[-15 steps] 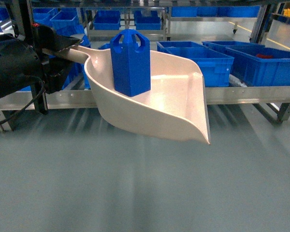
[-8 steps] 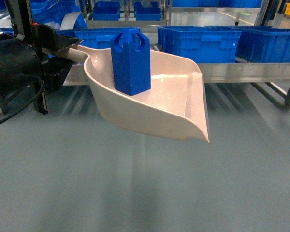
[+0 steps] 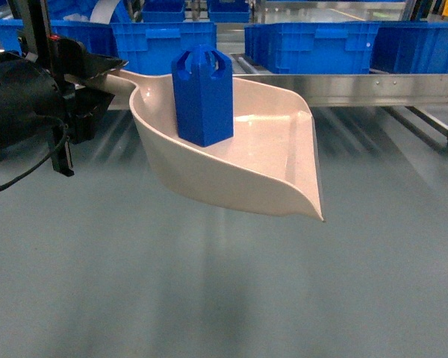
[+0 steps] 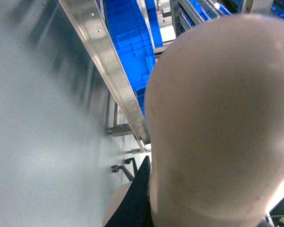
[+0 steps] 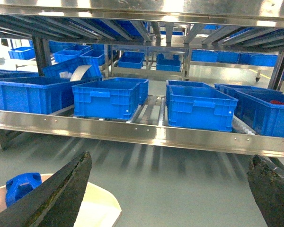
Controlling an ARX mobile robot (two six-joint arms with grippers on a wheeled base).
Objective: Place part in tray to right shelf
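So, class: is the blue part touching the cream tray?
Touching. The head view shows the blue part standing upright, its base resting on the floor of the tray.

No readable text, labels, brands, numbers or signs in any view. Blue crates (image 5: 109,97) show plain faces, no stickers legible. Steel front rail (image 5: 146,132) is bare metal with only fastener holes. The part (image 3: 201,93) and the tray (image 3: 261,160) carry no markings.
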